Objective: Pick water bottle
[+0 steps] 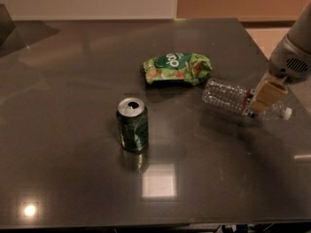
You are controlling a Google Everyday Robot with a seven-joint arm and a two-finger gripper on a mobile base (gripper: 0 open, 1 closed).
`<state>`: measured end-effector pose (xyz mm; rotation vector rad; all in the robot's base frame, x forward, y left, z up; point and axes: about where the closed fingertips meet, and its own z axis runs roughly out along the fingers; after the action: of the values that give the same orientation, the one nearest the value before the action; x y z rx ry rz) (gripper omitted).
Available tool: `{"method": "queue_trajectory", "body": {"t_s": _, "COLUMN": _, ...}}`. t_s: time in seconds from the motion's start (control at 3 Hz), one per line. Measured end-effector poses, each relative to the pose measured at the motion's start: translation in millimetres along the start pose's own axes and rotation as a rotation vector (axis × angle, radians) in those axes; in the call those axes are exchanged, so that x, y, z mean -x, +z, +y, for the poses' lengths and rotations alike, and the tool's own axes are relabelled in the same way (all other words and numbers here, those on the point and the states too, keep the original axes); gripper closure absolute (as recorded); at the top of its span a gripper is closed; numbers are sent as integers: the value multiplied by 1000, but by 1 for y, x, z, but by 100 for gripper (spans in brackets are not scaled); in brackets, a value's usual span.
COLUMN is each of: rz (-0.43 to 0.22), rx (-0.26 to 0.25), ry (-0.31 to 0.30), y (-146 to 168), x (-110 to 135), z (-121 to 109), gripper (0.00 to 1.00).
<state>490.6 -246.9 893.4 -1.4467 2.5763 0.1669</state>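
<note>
water bottle (pixel 224 94) held sideways above the table by right edge, cap toward that edge, long axis roughly left-right | gripper (pixel 263 100) clamped across it near cap end | already lifted off the table

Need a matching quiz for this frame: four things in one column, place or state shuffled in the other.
Things:
1. water bottle
2. green can
3. snack bag
4. tool

Place or state:
A. standing upright, nearest the camera
B. at the bottle's label, near its cap end, far right
C. held sideways in the air, white cap pointing right
D. lying flat, furthest back of the three items

Pairs: 1-C, 2-A, 3-D, 4-B
</note>
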Motion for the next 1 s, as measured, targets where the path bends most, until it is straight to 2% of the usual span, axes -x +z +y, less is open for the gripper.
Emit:
{"method": "queue_trajectory", "body": {"t_s": 0.67, "rz": -23, "rx": -19, "ry": -111, "y": -50, "x": 45, "z": 18, "gripper": 100}}
{"method": "queue_trajectory", "body": {"t_s": 1.0, "rz": -41, "rx": -49, "ry": -160, "y": -67, "x": 62, "z": 23, "gripper": 100}}
